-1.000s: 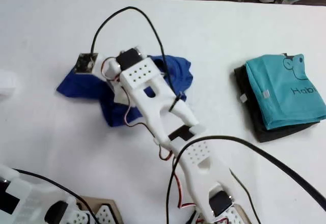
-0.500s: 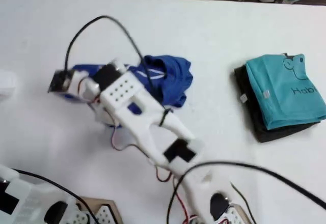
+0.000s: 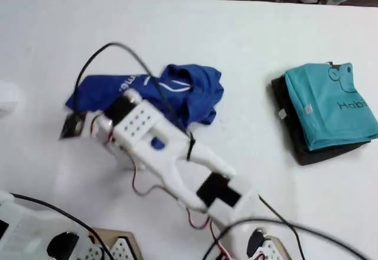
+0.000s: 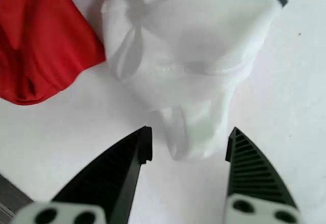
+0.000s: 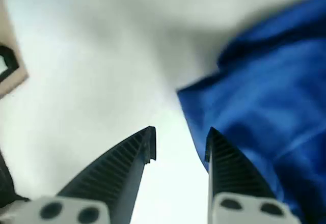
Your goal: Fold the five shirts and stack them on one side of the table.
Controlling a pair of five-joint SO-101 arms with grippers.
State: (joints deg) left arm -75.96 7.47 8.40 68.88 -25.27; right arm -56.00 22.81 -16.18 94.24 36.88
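Seen from above, the left arm (image 3: 23, 236) sits at the near left corner of the white table (image 3: 248, 35), where it was a second ago. The right arm (image 3: 171, 153) has swung leftward and nearer. A second ago its wrist lay over the left part of the blue shirt (image 3: 189, 88); now its end is off the shirt's near left edge, over bare table. With the arm out of the way, the left part of the blue shirt shows, a loose crumpled heap with white lettering, lying left of the table's middle. On the right side, the folded teal shirt (image 3: 328, 103) rests on top of the folded black shirt (image 3: 313, 152), and this stack has not shifted.

In the left wrist view, the left gripper (image 4: 189, 140) has its two dark fingers spread wide. A bunched fold of the white shirt (image 4: 204, 40) lies between the tips, and the fingers are not closed on it. The red shirt (image 4: 41, 46) lies touching the white one.

In the right wrist view, the right gripper (image 5: 178, 138) has its fingers apart by a narrower gap, with bare table between them and nothing held. The blue shirt's edge runs just beside one finger; whether it touches cannot be told
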